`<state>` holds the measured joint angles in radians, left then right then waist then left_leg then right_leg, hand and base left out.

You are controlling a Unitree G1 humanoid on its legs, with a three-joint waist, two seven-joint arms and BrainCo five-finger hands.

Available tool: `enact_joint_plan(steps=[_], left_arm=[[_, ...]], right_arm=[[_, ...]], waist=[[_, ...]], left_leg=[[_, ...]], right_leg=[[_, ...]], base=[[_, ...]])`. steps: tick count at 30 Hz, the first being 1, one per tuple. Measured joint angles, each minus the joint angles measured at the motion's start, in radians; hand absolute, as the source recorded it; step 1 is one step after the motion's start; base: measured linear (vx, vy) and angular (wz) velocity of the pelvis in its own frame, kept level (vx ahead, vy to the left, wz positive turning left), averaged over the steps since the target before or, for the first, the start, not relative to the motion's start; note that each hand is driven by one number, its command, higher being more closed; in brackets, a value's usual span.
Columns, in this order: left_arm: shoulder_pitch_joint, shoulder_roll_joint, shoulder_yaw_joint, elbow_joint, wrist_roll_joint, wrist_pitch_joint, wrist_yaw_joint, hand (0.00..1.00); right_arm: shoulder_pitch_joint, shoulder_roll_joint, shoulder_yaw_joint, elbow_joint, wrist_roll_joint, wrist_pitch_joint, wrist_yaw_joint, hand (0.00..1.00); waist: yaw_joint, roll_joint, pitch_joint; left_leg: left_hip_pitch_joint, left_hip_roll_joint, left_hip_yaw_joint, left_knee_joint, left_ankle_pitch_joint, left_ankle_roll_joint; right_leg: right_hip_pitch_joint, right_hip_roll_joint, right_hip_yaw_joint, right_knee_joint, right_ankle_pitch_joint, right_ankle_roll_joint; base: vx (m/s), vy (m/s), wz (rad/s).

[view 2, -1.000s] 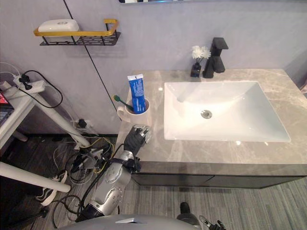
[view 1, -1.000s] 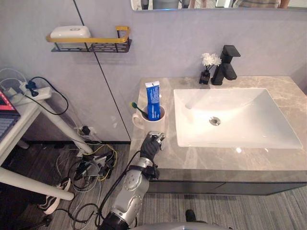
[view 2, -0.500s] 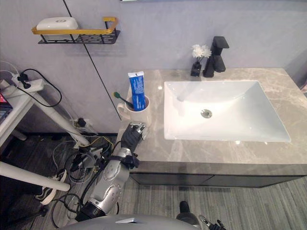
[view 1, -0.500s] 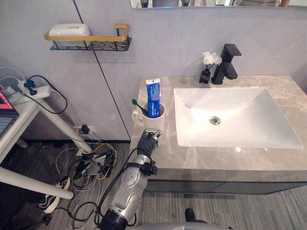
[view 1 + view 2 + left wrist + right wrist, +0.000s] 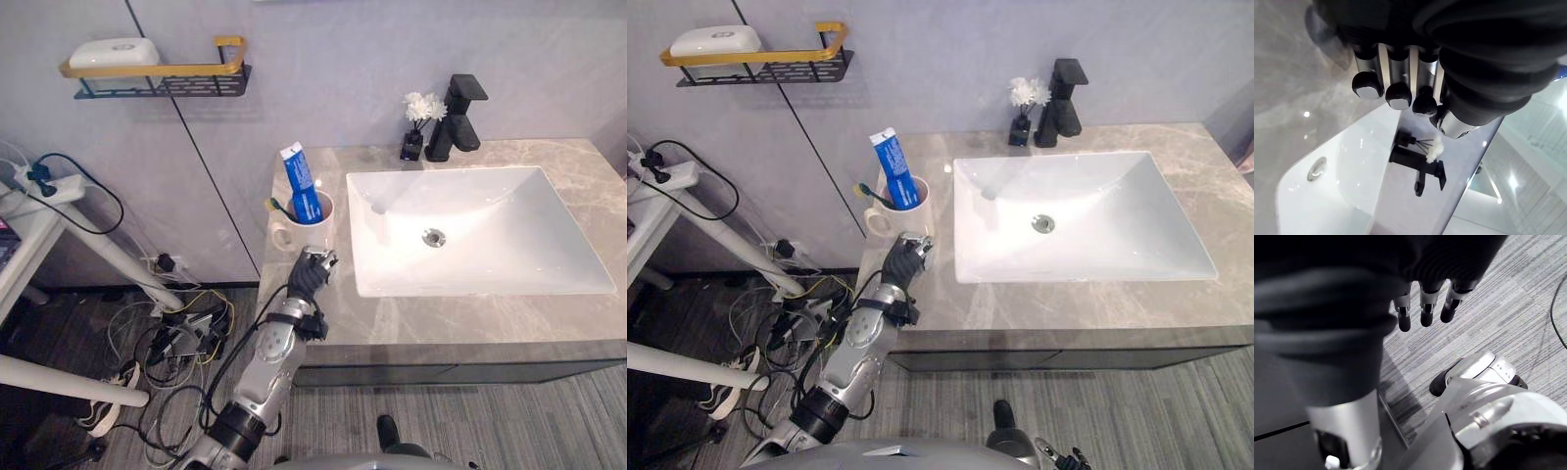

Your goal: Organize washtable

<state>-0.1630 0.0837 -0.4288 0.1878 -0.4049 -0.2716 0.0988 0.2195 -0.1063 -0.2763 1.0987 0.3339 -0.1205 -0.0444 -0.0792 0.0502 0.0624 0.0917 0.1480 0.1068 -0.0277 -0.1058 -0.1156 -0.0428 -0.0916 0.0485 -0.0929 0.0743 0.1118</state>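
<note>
A cream mug (image 5: pixel 312 225) stands at the left end of the grey marble washtable (image 5: pixel 441 318). It holds a blue toothpaste tube (image 5: pixel 300 180) that leans left and a green toothbrush (image 5: pixel 277 207). My left hand (image 5: pixel 310 275) rests on the counter just in front of the mug, against it. In the left wrist view its fingers (image 5: pixel 1395 73) are curled with nothing in them. My right hand (image 5: pixel 1425 303) hangs over the floor with straight fingers, holding nothing.
A white basin (image 5: pixel 475 230) takes up the counter's middle and right. A black faucet (image 5: pixel 460 116) and a small vase of white flowers (image 5: pixel 415 119) stand behind it. A wall shelf (image 5: pixel 157 76) carries a white soap box (image 5: pixel 114 51). Cables lie on the floor at the left.
The whole view has shifted. The toothpaste tube, upright before, now leans left in the mug. My left hand stays curled just in front of the mug.
</note>
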Motion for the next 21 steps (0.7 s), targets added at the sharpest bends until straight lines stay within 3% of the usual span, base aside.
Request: enact_joint_plan(steps=[8, 21], left_arm=[[-0.096, 0.000, 0.006, 0.071, 0.004, -0.009, 0.028, 1.00], [-0.274, -0.001, 0.129, 0.167, 0.069, -0.020, 0.112, 1.00]], right_arm=[[-0.009, 0.003, -0.011, -0.001, 0.000, 0.000, 0.000, 0.00], [-0.035, 0.003, -0.036, -0.009, 0.000, 0.000, -0.004, 0.00]], waist=[[-0.024, 0.002, 0.015], [-0.048, 0.018, 0.075]], left_leg=[[-0.002, -0.002, 0.032, 0.001, -0.005, -0.006], [-0.026, 0.006, 0.099, 0.003, -0.008, -0.011]], right_leg=[[-0.021, 0.002, 0.031, -0.005, 0.010, 0.004], [-0.086, 0.022, 0.098, 0.001, 0.028, 0.000]], base=[[0.00, 0.006, -0.12], [0.00, -0.006, -0.14]])
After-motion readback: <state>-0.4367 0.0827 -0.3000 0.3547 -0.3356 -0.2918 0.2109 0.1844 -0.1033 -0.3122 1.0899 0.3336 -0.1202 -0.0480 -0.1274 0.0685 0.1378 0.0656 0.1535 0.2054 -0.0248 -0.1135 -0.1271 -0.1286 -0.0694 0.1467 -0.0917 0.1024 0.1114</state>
